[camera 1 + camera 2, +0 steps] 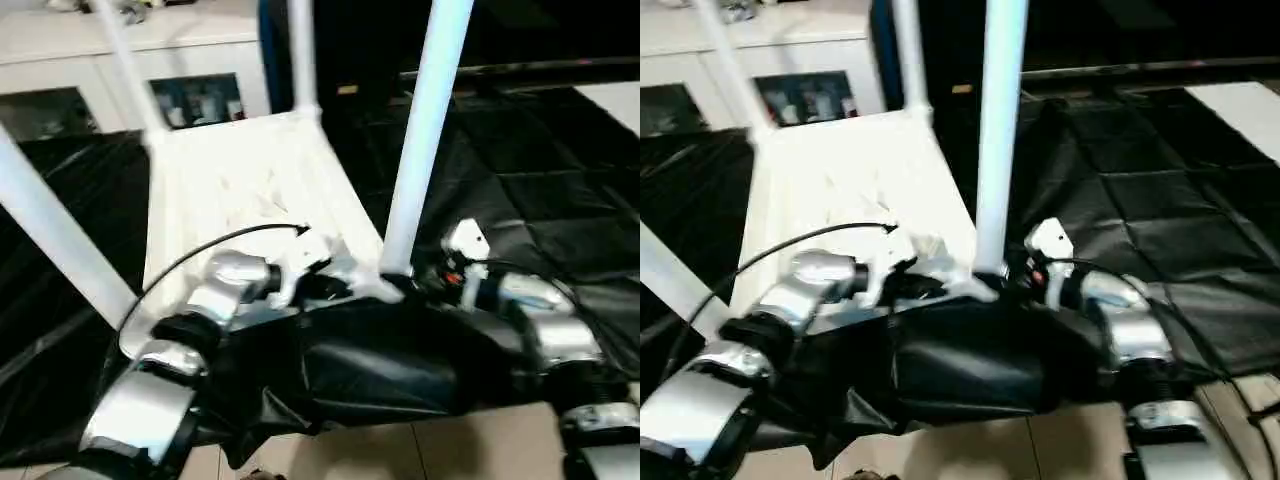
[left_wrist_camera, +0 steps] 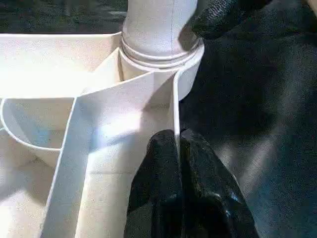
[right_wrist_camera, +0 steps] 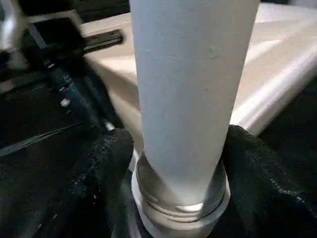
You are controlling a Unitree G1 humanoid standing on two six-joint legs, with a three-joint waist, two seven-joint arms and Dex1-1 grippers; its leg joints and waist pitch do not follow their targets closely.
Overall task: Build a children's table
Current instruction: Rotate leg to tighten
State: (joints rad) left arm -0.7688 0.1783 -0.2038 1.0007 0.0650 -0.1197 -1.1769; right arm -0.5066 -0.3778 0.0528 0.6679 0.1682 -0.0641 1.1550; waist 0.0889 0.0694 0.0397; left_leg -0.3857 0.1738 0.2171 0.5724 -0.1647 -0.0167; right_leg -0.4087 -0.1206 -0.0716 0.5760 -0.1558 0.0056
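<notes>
From the head views, an upturned white tabletop is seen lying on a black-draped table, with legs standing up from its corners. In the left wrist view, the left gripper is pinched shut on a thin rib of the tabletop beside the near socket. In the right wrist view, the right gripper is set around the base of that leg, a finger on each side.
</notes>
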